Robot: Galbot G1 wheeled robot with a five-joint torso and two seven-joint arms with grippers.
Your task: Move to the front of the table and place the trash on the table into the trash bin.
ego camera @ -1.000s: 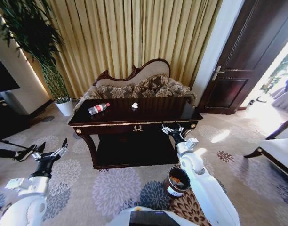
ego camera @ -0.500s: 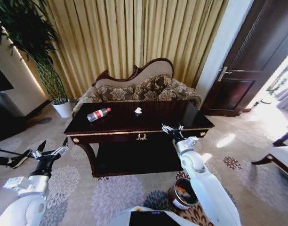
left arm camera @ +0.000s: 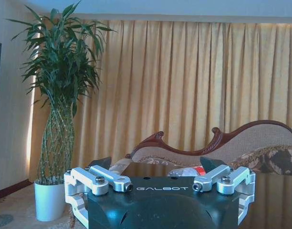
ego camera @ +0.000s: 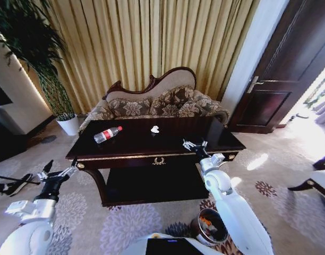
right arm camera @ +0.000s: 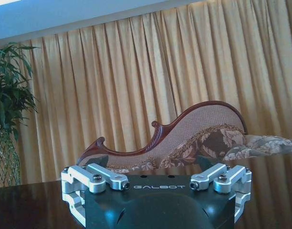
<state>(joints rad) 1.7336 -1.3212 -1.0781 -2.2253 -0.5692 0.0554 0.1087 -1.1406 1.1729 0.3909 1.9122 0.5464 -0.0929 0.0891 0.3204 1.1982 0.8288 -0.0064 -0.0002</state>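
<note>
— Where was the trash found?

— A clear bottle with a red label was seen lying on its side on the dark glossy bench, toward its left end, and a small white scrap was seen near the middle of the top. The trash bin was set on the carpet beside the bench's right front corner; something orange, perhaps a scrap, could be made out inside it.

— And the pincers?

— The left pincer was held released and empty, a little above the height of the bench top, off the bench's left front corner. The right pincer was held at the bench's front edge, right of centre — spread apart too, nothing grasped.
</note>
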